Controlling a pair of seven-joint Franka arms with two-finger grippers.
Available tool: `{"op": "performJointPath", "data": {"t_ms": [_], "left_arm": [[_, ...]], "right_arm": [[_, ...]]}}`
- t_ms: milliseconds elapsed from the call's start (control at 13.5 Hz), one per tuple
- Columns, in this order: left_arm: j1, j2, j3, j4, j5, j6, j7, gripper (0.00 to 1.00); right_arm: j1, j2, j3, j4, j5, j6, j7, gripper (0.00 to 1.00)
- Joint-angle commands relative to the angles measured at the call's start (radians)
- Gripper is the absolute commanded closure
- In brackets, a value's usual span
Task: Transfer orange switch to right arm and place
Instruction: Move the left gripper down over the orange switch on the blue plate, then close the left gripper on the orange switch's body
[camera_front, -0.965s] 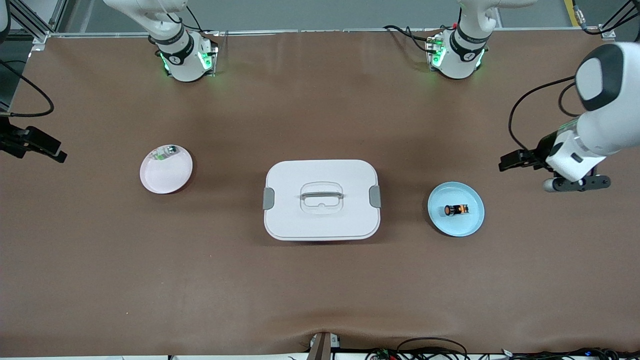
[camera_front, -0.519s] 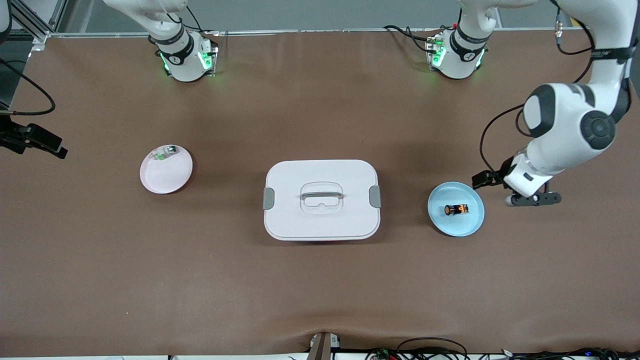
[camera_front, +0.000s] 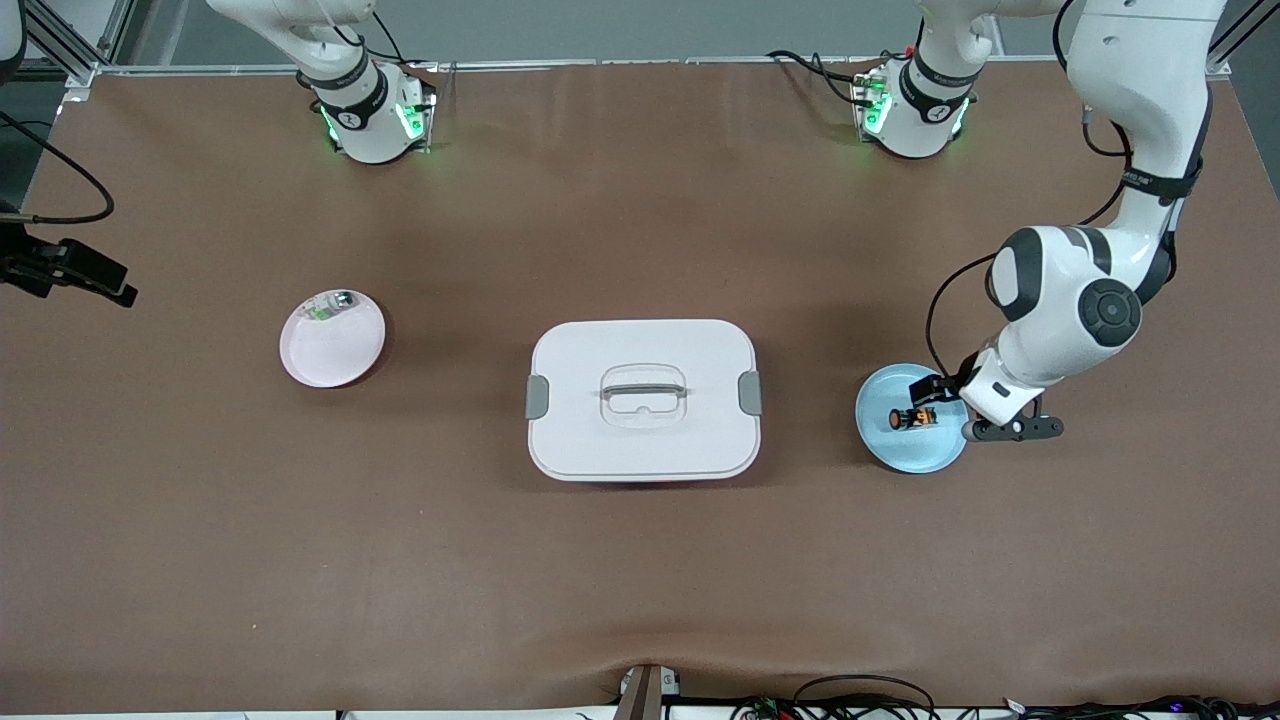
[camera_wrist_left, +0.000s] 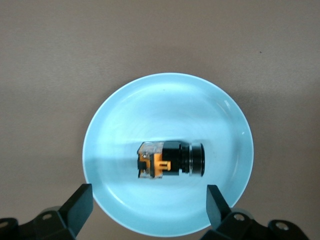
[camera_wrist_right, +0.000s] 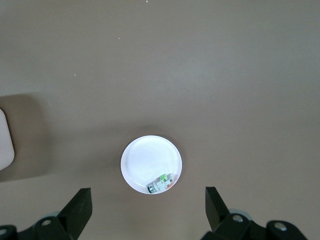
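The orange switch (camera_front: 912, 419) lies on its side in the middle of a light blue plate (camera_front: 885, 446), toward the left arm's end of the table. It is a stubby black cylinder with a round orange button end; the left wrist view shows more: a ribbed black collar at one end, and an orange clip and a clear housing at the other (camera_wrist_left: 170, 160). The plate (camera_wrist_left: 125, 125) has bare rim all round the switch.

The left gripper (camera_front: 985, 425) hangs over the plate's edge, fingers spread wide and holding nothing. In the left wrist view its fingertips (camera_wrist_left: 80, 202) stand on either side of the switch without touching it.

Beside the blue plate, mid-table, sits a white lidded box (camera_front: 642, 398) with grey side latches and a recessed handle; open brown table (camera_front: 640, 580) separates the two. A broad bare strip of table runs nearer the front camera than all three items.

Toward the right arm's end lies a pale pink plate (camera_front: 335, 350), with a small whitish, green-and-silver piece (camera_front: 330, 305) on its rim. The right wrist view looks down on this plate (camera_wrist_right: 145, 160) and that piece (camera_wrist_right: 162, 184) from high above. The right gripper (camera_wrist_right: 145, 207) waits there, spread wide and empty; the front view shows only a dark part of that arm at the table's edge.
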Motion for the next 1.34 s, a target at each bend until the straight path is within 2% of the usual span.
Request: {"op": "performJointPath", "data": {"t_ms": [0,1261], "left_arm": [[0.003,0.037,-0.013,0.032,-0.009,0.001,0.005,0.00],[0.012,0.172,-0.033,0.115,-0.032,0.002,0.002,0.00]], "right_arm": [[0.002,-0.021,0.000,-0.021,-0.020,-0.004,0.004,0.00],[0.002,-0.023,0.000,-0.038,-0.018,-0.002,0.006,0.00]]}}
